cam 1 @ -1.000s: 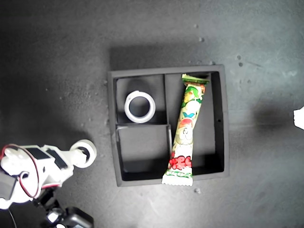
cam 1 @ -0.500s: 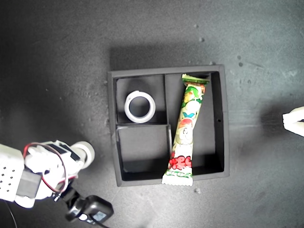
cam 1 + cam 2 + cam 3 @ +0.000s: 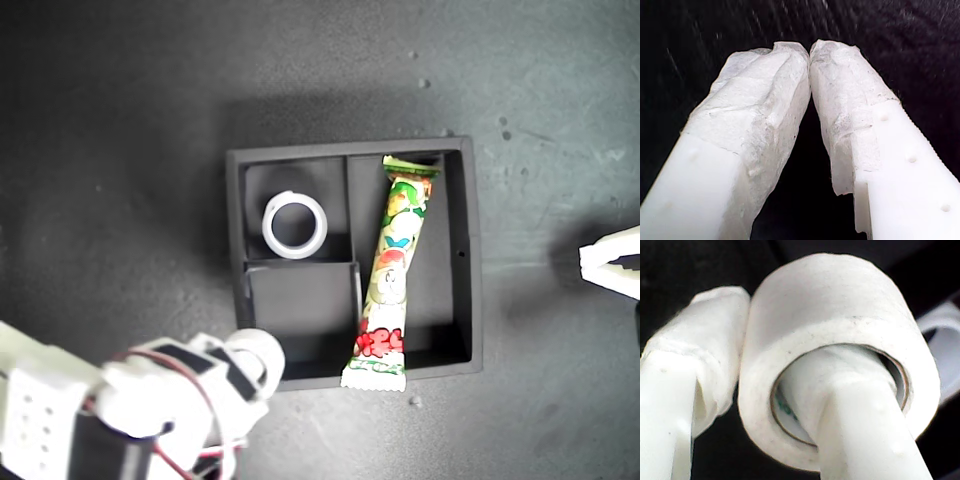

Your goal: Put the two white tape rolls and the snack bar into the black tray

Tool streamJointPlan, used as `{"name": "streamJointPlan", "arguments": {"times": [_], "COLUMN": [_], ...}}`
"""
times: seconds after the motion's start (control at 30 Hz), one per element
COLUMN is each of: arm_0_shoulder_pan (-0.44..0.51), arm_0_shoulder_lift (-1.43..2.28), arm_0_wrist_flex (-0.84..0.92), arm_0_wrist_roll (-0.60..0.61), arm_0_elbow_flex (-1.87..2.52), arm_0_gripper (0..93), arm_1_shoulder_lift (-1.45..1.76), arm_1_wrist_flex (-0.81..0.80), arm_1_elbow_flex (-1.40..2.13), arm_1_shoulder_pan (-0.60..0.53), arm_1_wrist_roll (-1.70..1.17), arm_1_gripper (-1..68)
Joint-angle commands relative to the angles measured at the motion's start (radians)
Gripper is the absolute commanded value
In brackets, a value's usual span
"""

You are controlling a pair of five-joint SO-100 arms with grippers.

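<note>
Tape rolls first, taken from the exterior view's left. The smaller roll (image 3: 258, 362) is carried by my second gripper (image 3: 245, 370), low in that view and just over the near wall of the black tray (image 3: 473, 250). In the second wrist view this roll (image 3: 840, 345) is pinched through its wall: one finger (image 3: 860, 405) passes through the hole, the other bears on the outside. The vacant small compartment lies just beyond the roll, toward the view's top; judged, that is where the coming move must carry it, and my second gripper is much the nearer arm.

The wider roll (image 3: 295, 225) lies flat in the other small compartment. The snack bar (image 3: 388, 275) lies in the long compartment, its long axis running top to bottom in the exterior view, its lower crimped end riding over the tray wall. Red marks show near that end; no wording is legible.

My first gripper (image 3: 610, 262) sits at the exterior view's right edge, well apart from the tray, over bare worktop (image 3: 120, 120); its fingers (image 3: 765, 115) meet at the tips, holding nothing.
</note>
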Motion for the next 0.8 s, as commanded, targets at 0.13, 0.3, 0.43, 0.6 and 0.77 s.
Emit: {"name": "streamJointPlan", "arguments": {"times": [0.13,0.3,0.43,0.6,0.77], "arm_0_shoulder_pan": [-0.035,-0.048,-0.048,-0.049,-0.061], "arm_0_shoulder_lift": [-0.463,-0.463,-0.419,-0.377,-0.298], "arm_0_wrist_flex": [0.149,0.149,0.149,0.149,0.149], "arm_0_wrist_roll": [0.029,0.031,0.018,0.015,0.046], "arm_0_elbow_flex": [-0.693,-0.653,-0.581,-0.526,-0.463], "arm_0_gripper": [0.0,0.0,3.6,13.2,16.9], "arm_1_shoulder_lift": [0.011,0.011,0.011,0.011,0.011], "arm_1_wrist_flex": [0.052,0.054,0.054,0.054,0.054], "arm_1_elbow_flex": [0.012,0.012,0.012,0.012,0.012], "arm_1_shoulder_pan": [0.028,0.025,0.028,0.028,0.028], "arm_1_wrist_roll": [0.020,0.014,0.005,-0.005,-0.018], "arm_1_gripper": [0.0,-0.2,-0.2,-0.3,-0.3]}}
